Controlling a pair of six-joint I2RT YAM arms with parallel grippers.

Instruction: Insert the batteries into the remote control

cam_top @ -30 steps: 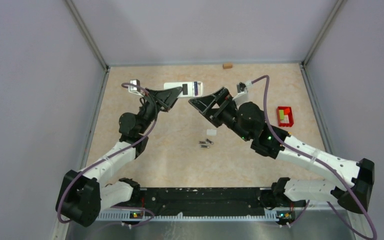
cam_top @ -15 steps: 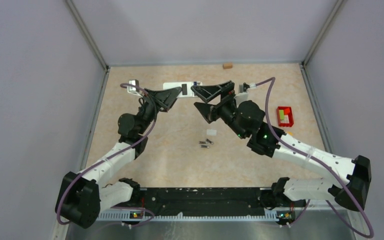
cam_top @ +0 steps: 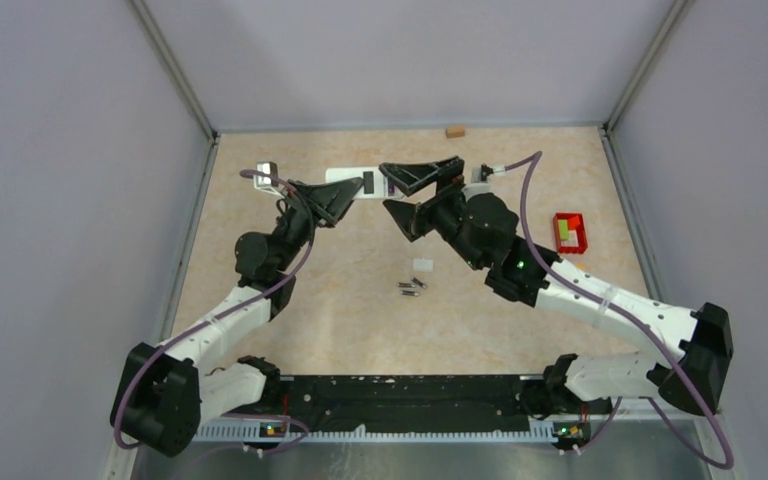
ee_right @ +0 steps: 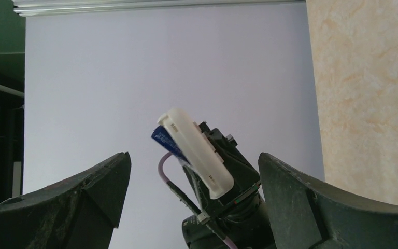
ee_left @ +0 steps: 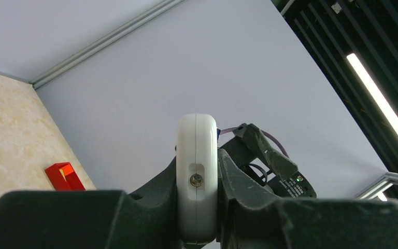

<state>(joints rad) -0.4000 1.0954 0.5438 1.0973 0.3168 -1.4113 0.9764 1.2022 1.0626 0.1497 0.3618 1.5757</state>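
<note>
While the left tool [ee_left: 197, 179] clamps the broad faces of the white remote [ee_left: 197, 155] and holds it off the surface [cam_top: 340, 310], the right tool [cam_top: 400, 194] gapes wide and empty at the remote's three o'clock end. Seen from overhead, the batteries [cam_top: 412, 287] lie loose on the surface at the remote's five o'clock, apart from both tools.

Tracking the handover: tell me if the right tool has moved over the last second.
Yes. The right tool has swung away from the red bin, toward the brown block, and now stands open, facing the remote.
</note>
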